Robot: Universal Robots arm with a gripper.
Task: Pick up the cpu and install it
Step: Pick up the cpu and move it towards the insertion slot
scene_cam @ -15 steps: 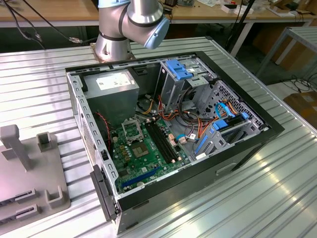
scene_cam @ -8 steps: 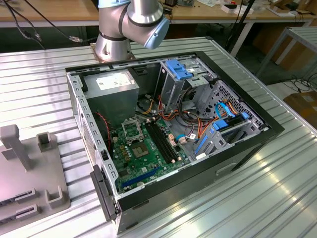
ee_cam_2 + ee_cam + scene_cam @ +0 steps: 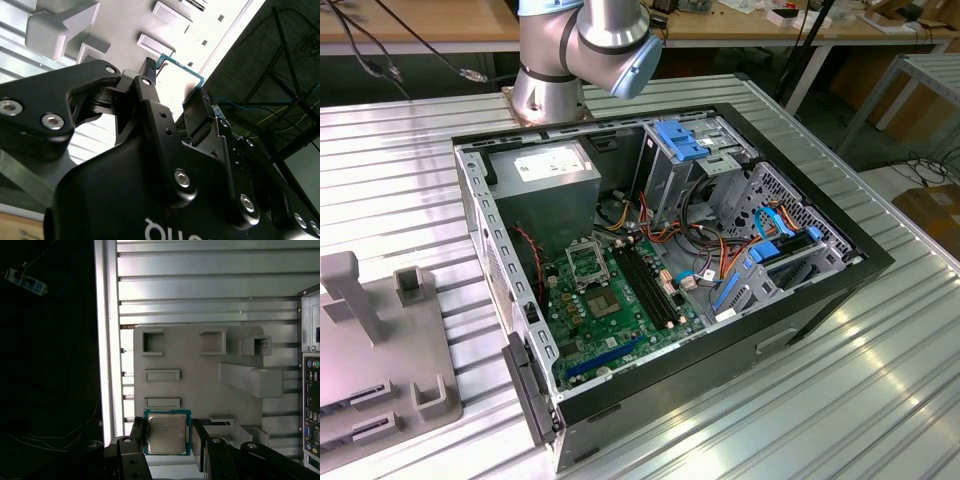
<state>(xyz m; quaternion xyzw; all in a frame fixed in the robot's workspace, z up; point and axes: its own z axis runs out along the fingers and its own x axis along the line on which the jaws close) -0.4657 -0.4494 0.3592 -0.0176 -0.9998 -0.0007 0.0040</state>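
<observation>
The cpu [image 3: 167, 433] is a pale silver square on a green carrier, lying over the near end of the grey holder tray [image 3: 195, 355]. My gripper [image 3: 169, 437] is shut on it, with one black finger [image 3: 139, 435] against each of two opposite edges. In the second wrist view the cpu's green edge [image 3: 176, 64] shows between the fingertips [image 3: 148, 75], well above the tray. In the exterior view the open computer case [image 3: 820, 290] holds the green motherboard [image 3: 620, 320], and its metal-framed socket [image 3: 585, 265] stands bare.
In the exterior view the grey holder tray [image 3: 380, 350] lies on the ribbed metal table at the view's left, beside the case. The arm's base [image 3: 555, 80] stands behind the case. Blue drive brackets [image 3: 685, 140] and cables [image 3: 720, 250] crowd the case's far and right parts.
</observation>
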